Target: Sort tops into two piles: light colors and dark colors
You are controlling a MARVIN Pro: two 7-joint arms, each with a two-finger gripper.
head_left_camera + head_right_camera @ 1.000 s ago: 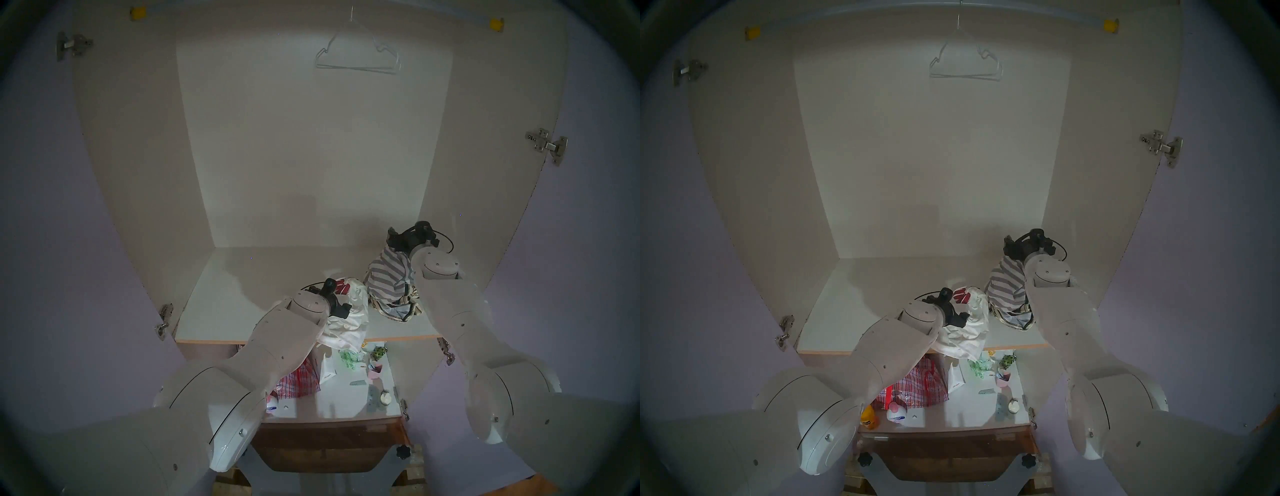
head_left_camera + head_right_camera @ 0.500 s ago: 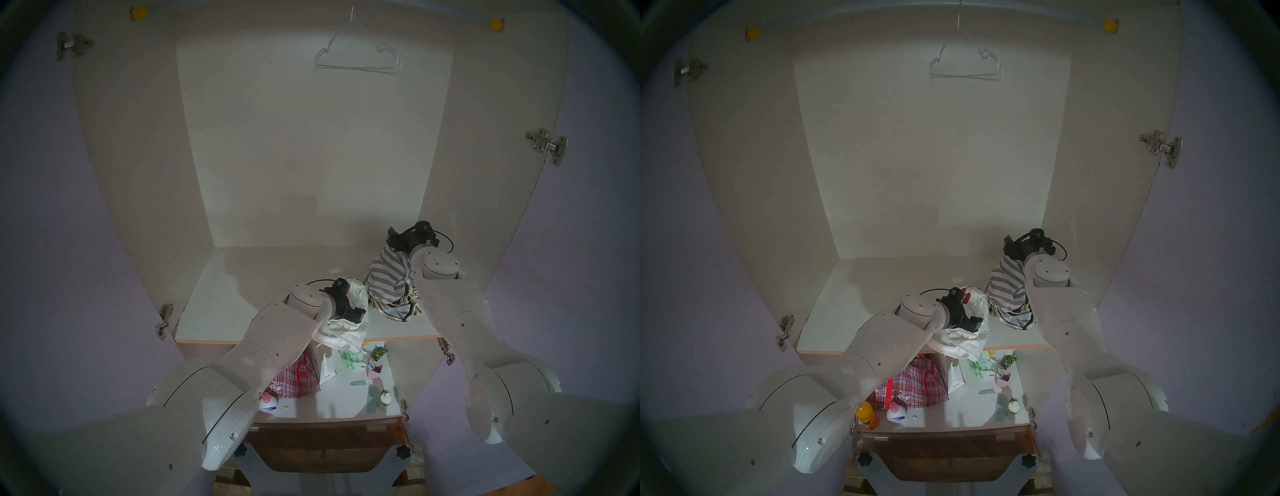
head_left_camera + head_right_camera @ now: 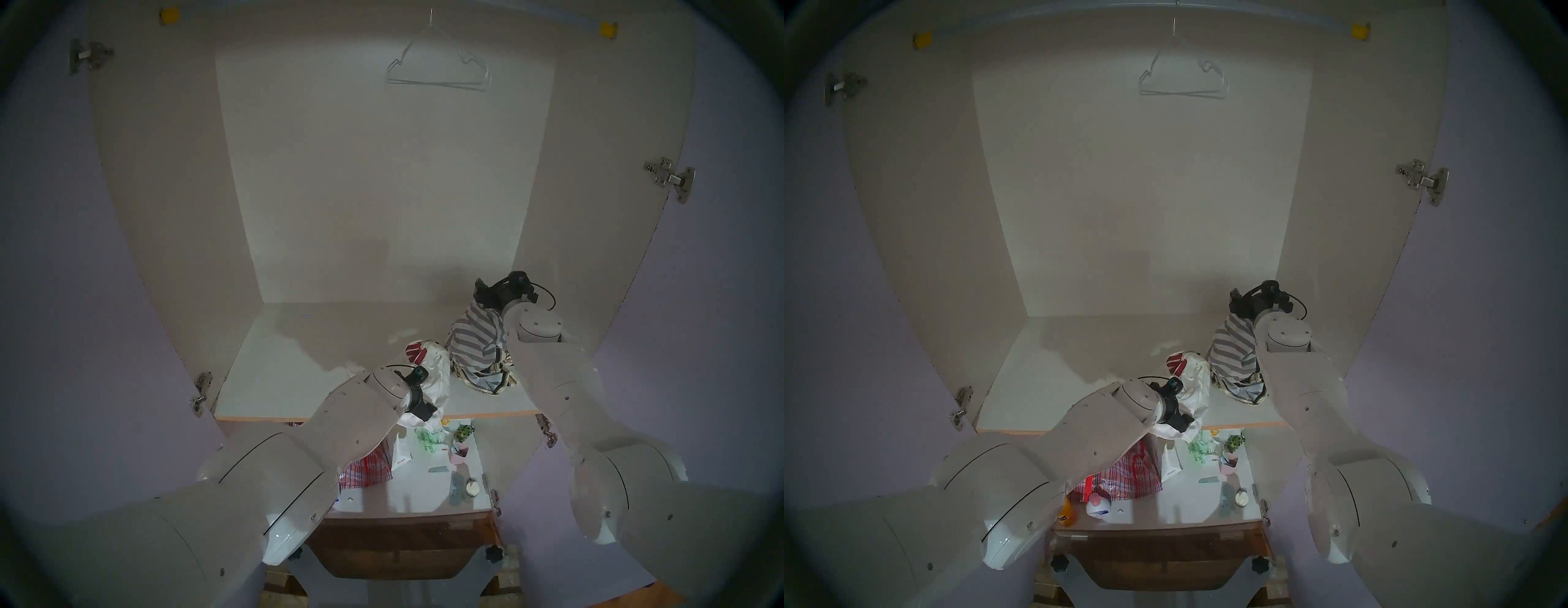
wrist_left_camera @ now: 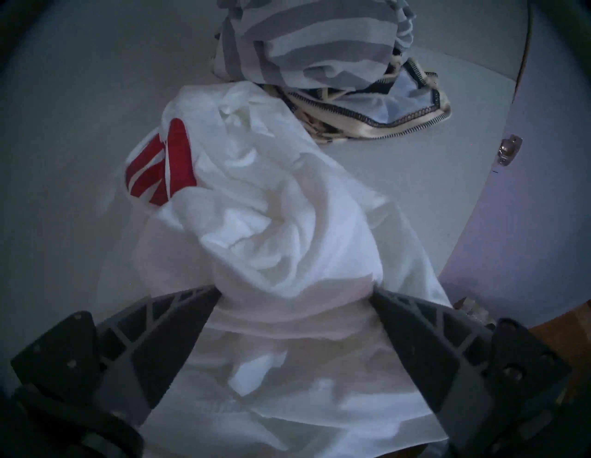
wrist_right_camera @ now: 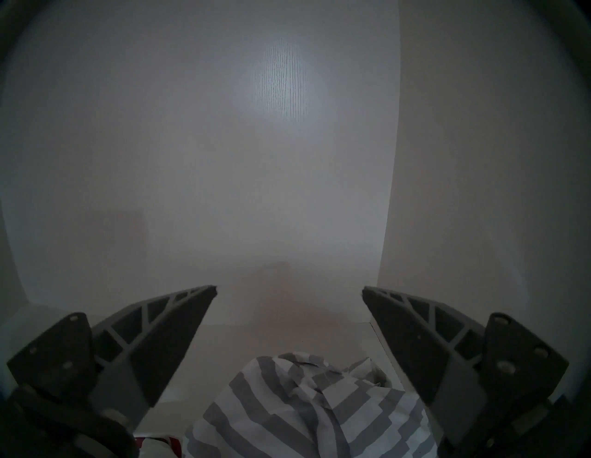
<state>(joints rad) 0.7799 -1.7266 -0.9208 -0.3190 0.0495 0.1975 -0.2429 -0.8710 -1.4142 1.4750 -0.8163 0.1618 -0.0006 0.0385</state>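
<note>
Vs 0.5 s ago: left arm has pulled back toward the shelf's front edge, wrist lower and nearer the robot; the red print on the white top (image 3: 432,373) is uncovered again in the head views. Right arm unchanged.

Left gripper (image 4: 294,292) is spread wide, fingers (image 4: 179,323) on either side of a bunched fold of the white top, tips touching or just beside the cloth, not pinching it. White top lies crumpled on the white shelf (image 3: 271,382) near its front edge, part draped over the edge; red print at its far-left side in the left wrist view.

Grey-and-white striped top (image 3: 475,339) is heaped just right of the white one, on top of the cream top w/ black stripes (image 3: 488,380), whose hem shows at the heap's front. White top's far end touches the cream one.

Right gripper (image 5: 289,294) is spread apart, holding nothing, above the striped heap's back; grey-striped cloth sits below and between its fingers, apart from the tips.

Red plaid bag (image 3: 367,467) on the lower surface, under the left arm.
</note>
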